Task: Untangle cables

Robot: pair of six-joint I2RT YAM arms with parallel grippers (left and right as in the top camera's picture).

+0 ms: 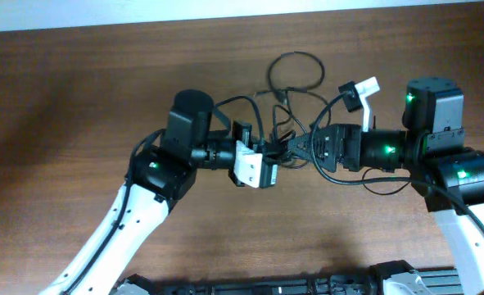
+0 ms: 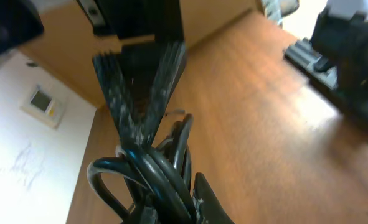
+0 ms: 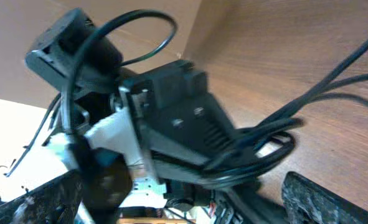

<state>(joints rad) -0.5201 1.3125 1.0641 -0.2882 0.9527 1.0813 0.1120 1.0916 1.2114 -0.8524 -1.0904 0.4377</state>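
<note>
I am holding the cables (image 2: 164,177) clenched in the left gripper (image 2: 140,149) over the middle of the table (image 1: 61,123), I judge to anchor the knot while one loose loop is trailing toward the far edge. The right gripper (image 1: 305,152) is facing it nose to nose, jaws standing wide and released, with several cords running between its fingers (image 3: 320,199). To me it is lining up to take one strand and draw it away. I am seeing no container in these views.
</note>
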